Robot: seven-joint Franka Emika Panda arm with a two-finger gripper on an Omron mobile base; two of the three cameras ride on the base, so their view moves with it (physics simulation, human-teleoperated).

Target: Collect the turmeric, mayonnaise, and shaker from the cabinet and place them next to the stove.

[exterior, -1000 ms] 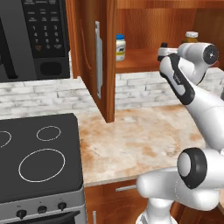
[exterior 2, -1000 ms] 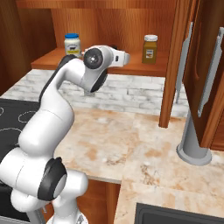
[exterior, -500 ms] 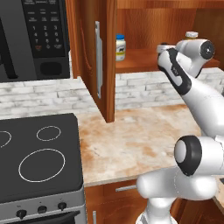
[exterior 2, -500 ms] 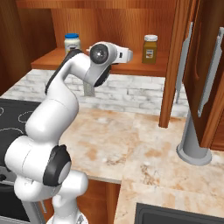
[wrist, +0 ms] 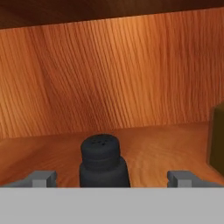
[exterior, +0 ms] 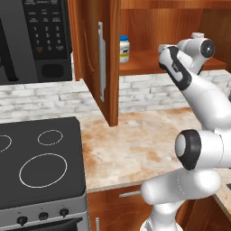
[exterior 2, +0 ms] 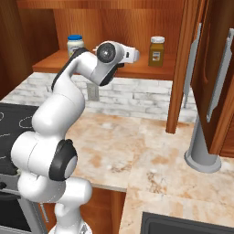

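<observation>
With the gripper (wrist: 111, 179) spread to full width and holding nothing, the shaker (wrist: 103, 161) sits between the finger tips on the cabinet (exterior: 97, 58) shelf, a bit left of centre in the hand view and not yet touched. Mayonnaise (exterior: 124, 49) is toward the shelf's left end near the open door; turmeric (exterior 2: 156, 51) toward its right end, with its edge showing at the right of the hand view. Stove (exterior: 38, 158) sits down left, counter (exterior: 135, 144) beside it.

Risks, as I read it:
- Shaker is small and narrow at the top. Close too high and the pads pinch the neck, so it tips or pops out.
- It's off-centre, so one finger lands first and shoves it sideways along the shelf.
- Push in too deep and the palm knocks it toward the back wall.
- Swing right on exit and the hand clips the turmeric.
</observation>
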